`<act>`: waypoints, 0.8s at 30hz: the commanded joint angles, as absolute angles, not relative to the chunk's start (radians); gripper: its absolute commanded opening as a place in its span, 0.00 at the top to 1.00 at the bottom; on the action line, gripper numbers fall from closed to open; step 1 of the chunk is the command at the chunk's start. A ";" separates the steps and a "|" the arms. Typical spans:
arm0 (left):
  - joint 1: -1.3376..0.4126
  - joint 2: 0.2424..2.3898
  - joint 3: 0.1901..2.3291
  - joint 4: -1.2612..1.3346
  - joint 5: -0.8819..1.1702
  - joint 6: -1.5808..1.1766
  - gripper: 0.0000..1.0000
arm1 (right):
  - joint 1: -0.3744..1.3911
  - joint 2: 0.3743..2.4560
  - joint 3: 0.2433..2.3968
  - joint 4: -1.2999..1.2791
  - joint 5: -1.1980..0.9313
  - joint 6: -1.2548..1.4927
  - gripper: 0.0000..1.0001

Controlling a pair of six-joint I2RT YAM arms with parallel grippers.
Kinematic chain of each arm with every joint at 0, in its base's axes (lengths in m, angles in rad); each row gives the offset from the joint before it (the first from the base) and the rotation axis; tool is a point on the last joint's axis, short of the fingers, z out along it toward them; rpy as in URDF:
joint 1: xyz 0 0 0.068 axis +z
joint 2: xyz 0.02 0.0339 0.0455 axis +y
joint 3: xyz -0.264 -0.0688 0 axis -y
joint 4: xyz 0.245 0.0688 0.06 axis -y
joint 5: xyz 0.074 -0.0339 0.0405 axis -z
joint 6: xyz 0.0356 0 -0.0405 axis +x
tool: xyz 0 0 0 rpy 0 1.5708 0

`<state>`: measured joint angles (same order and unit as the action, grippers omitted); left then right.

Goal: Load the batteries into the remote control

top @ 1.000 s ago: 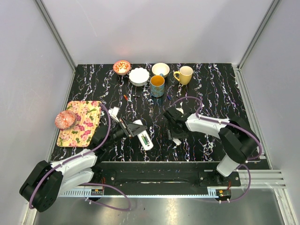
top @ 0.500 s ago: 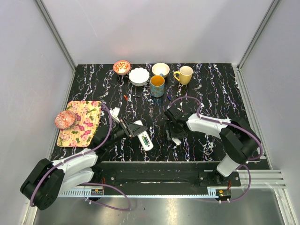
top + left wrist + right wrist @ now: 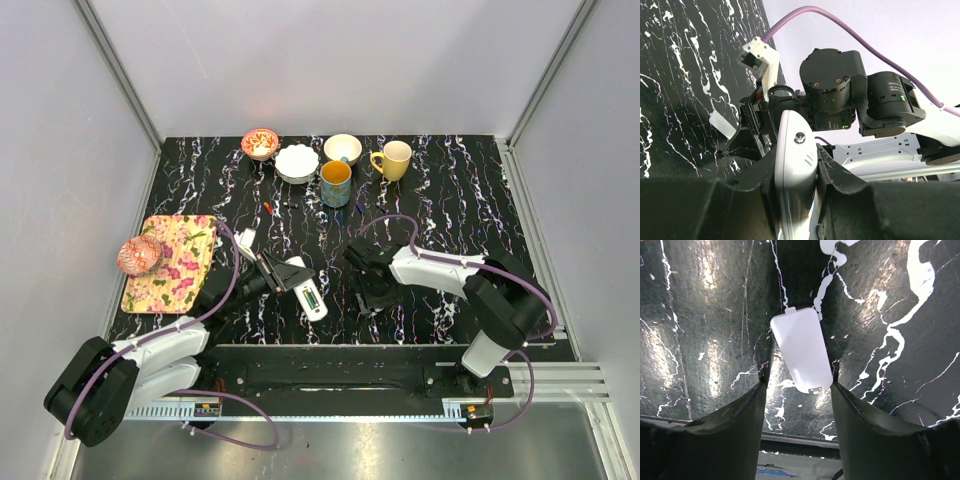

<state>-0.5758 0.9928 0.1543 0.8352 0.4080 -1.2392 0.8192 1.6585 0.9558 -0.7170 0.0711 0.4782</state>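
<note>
Remote control at front centre of table, dark slot upward, clamped between your left gripper's fingers. Your right gripper spread apart, fingers either side of small white cover lying flat.

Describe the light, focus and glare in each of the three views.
Top external: even light, all sharp, the table barely shadowed. Left wrist: the remote control sharp, the left gripper's fingers dark and soft, the wall behind washed out. Right wrist: glare patches on the glossy table, the small white chip crisp, the right gripper's fingers in shadow.
</note>
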 commanded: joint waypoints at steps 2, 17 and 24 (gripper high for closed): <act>-0.577 1.006 0.164 0.959 0.414 -1.256 1.00 | 0.828 1.695 0.966 -0.772 0.110 0.494 0.41; -0.577 0.988 0.156 0.949 0.410 -1.255 1.00 | 0.825 1.792 1.054 -0.795 0.161 0.428 0.32; -0.577 1.000 0.153 0.968 0.414 -1.259 1.00 | 0.792 1.802 1.052 -0.759 0.118 0.402 0.33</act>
